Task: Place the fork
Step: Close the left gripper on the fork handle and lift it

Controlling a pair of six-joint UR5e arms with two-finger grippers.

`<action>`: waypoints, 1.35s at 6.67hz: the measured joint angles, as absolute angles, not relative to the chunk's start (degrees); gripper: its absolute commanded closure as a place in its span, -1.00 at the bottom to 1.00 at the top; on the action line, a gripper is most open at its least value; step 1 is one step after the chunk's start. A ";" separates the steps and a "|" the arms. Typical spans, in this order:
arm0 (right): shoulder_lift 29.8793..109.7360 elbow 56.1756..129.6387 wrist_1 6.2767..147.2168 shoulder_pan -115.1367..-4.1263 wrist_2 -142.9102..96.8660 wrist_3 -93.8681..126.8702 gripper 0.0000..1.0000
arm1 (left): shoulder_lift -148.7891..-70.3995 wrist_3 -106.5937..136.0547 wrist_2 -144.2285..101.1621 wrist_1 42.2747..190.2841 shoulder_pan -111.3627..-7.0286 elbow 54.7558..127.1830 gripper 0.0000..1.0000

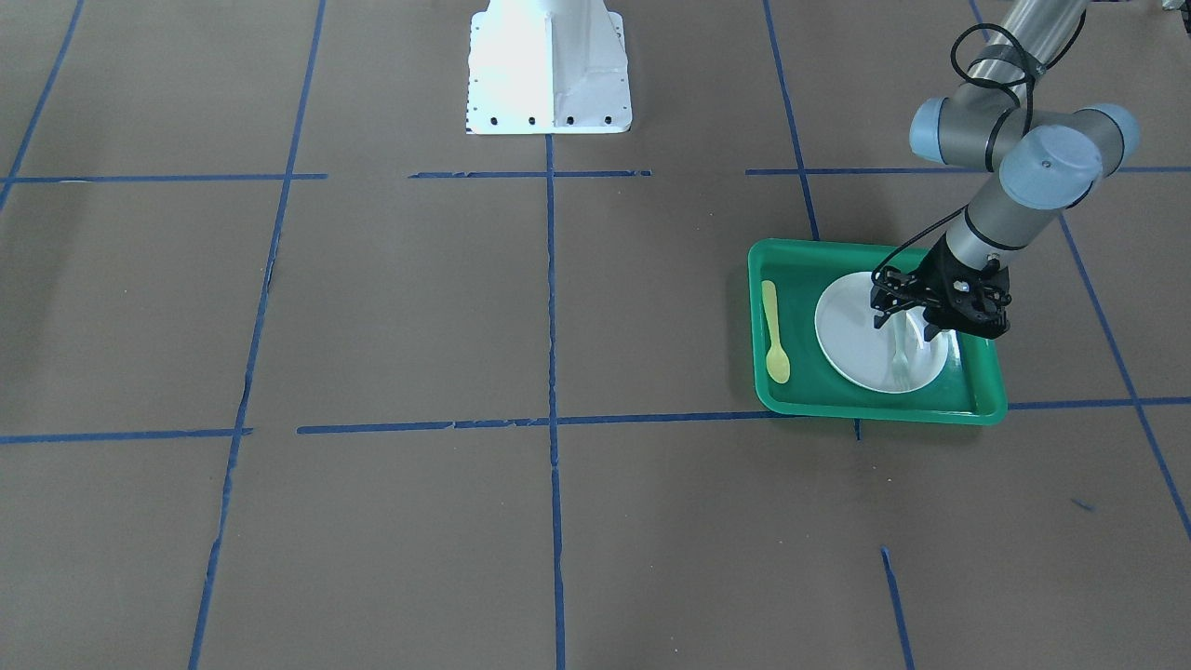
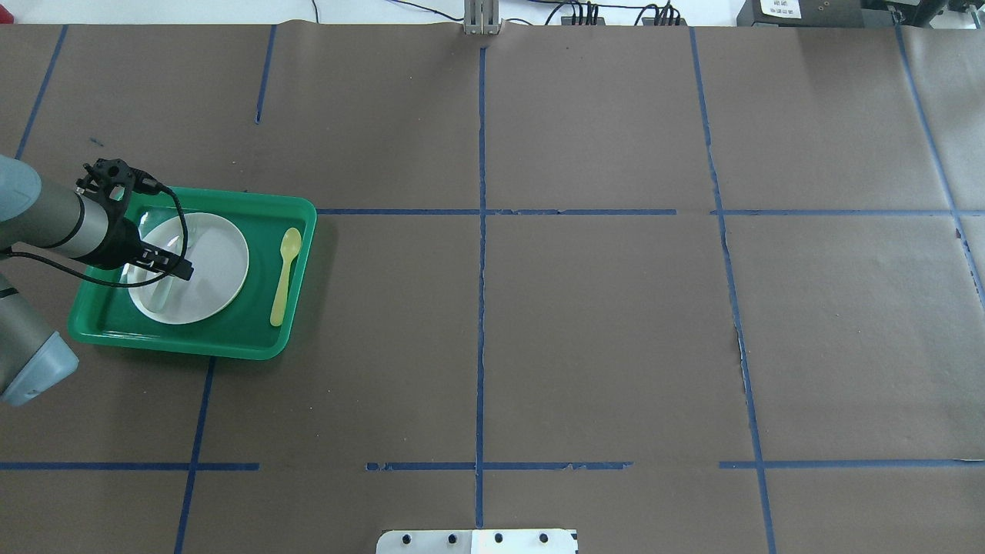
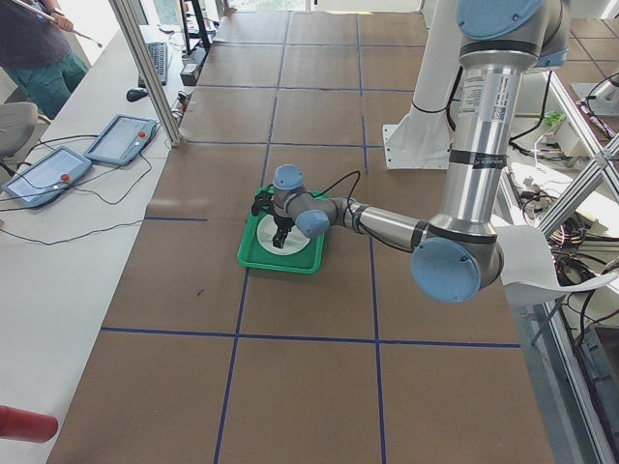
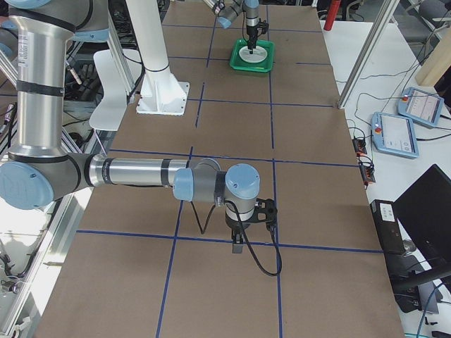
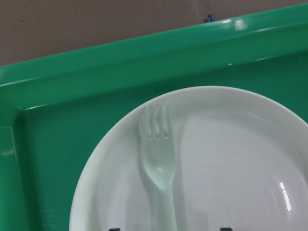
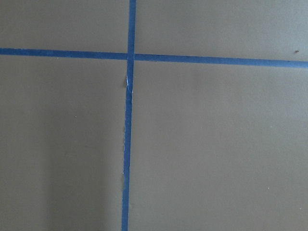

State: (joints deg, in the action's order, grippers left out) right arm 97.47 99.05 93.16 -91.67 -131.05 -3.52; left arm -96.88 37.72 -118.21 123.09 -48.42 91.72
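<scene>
The pale translucent fork [image 5: 158, 154] lies flat on the white plate [image 5: 231, 159], tines toward the tray's rim. The plate [image 1: 851, 349] sits in the green tray [image 1: 782, 265]. My left gripper [image 1: 904, 328] hangs just above the plate over the fork's handle [image 1: 899, 365]. Its jaws are open, one on each side of the handle, and do not hold it. In the overhead view the gripper [image 2: 165, 265] covers the middle of the fork [image 2: 163, 296]. My right gripper [image 4: 239, 243] shows only in the exterior right view, well above bare table. It is open.
A yellow plastic spoon [image 1: 774, 335] lies in the tray beside the plate, also in the overhead view [image 2: 285, 277]. The tray [image 2: 231, 338] sits at the table's left. The white robot base [image 1: 549, 70] stands at the table's edge. Blue tape lines cross the brown table.
</scene>
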 measured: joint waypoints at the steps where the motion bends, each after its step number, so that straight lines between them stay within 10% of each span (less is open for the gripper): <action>1: 97.47 99.05 93.16 -91.67 -131.05 -3.52 -1.00 | -96.86 37.84 -118.21 123.06 -48.41 91.61 -0.29; 9: 97.47 99.05 93.16 -91.67 -131.04 -3.52 -1.00 | -96.68 38.35 -118.21 122.93 -48.25 91.46 -0.11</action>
